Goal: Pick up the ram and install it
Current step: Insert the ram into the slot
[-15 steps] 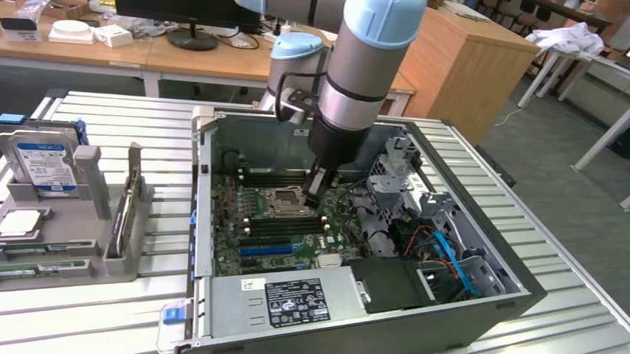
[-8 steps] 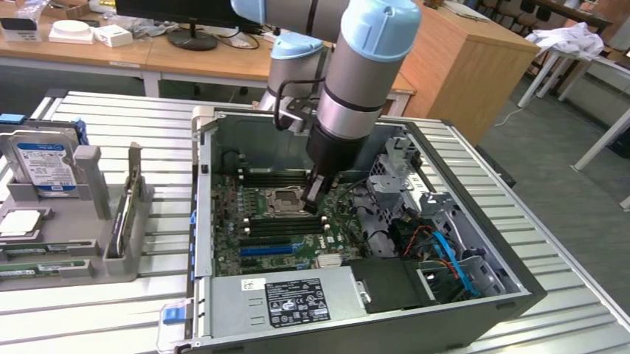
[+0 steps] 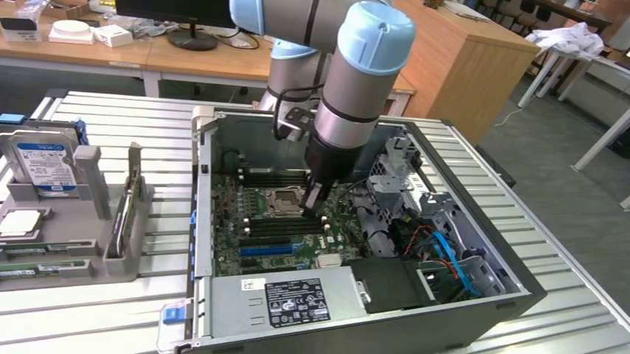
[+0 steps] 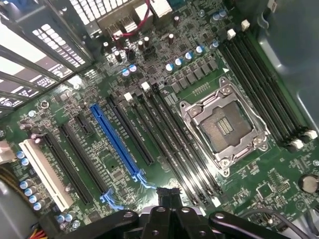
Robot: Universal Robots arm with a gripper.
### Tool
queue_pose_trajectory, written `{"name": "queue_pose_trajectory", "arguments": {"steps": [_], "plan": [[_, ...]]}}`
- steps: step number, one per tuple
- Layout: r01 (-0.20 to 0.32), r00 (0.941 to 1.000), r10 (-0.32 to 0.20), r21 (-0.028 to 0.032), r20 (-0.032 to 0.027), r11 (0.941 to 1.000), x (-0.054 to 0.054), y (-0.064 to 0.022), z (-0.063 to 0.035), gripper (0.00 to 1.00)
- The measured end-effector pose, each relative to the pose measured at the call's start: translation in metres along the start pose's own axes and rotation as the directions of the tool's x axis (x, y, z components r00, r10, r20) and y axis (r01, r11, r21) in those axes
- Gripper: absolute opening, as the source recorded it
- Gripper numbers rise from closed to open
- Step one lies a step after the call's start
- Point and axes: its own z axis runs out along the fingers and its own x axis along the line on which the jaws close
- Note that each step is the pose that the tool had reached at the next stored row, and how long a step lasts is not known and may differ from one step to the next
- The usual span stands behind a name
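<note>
My gripper (image 3: 316,206) hangs low inside the open computer case (image 3: 512,284), over the motherboard (image 3: 258,234). It is just to the exterior view's right of the CPU socket (image 3: 286,198), above a bank of black memory slots (image 3: 280,228). In the wrist view the gripper (image 4: 167,192) has its fingertips drawn together into one dark block at the near end of the long memory slots (image 4: 172,144) beside the CPU socket (image 4: 224,127). I cannot make out a ram stick between them. Green ram modules (image 3: 29,270) lie in the grey holder (image 3: 88,254) outside the case.
A hard drive (image 3: 44,166) stands upright in the grey holder at the exterior view's left. Inside the case are the power supply (image 3: 285,299), a drive cage (image 3: 399,173) and blue and red cables (image 3: 443,251). A blue expansion slot (image 4: 113,140) and a white one (image 4: 44,174) lie on the same side of the memory slots.
</note>
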Motion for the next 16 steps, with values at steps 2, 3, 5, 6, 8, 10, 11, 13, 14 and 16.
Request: {"name": "queue_pose_trajectory", "arguments": {"steps": [2,3,5,6,8,10,11,13,14,16], "plan": [[0.0,1.0,0.0,-0.0002,0.0003,1.0,0.001,-0.0011,0.0035,0.1],[0.0,1.0,0.0,-0.0003,0.0006,1.0,0.001,-0.0014,0.0053,0.1],[-0.001,1.0,0.001,-0.0003,0.0006,1.0,0.002,-0.0018,0.0089,0.1],[-0.001,1.0,0.001,-0.0004,0.0006,1.0,0.002,-0.0018,0.0107,0.1],[-0.002,1.0,0.002,-0.0004,0.0006,1.0,0.002,-0.0021,0.014,0.1],[-0.002,1.0,0.002,-0.0003,0.0008,1.0,0.002,-0.0024,0.0163,0.1],[-0.002,1.0,0.002,-0.0003,0.0006,1.0,0.002,-0.0024,0.0163,0.1],[-0.002,1.0,0.002,-0.0003,0.0006,1.0,0.002,-0.0024,0.0163,0.1],[-0.002,1.0,0.002,-0.0003,0.0005,1.0,0.002,-0.0024,0.0163,0.1],[-0.002,1.0,0.002,-0.0003,0.0008,1.0,0.001,-0.0043,0.0165,0.1]]}}
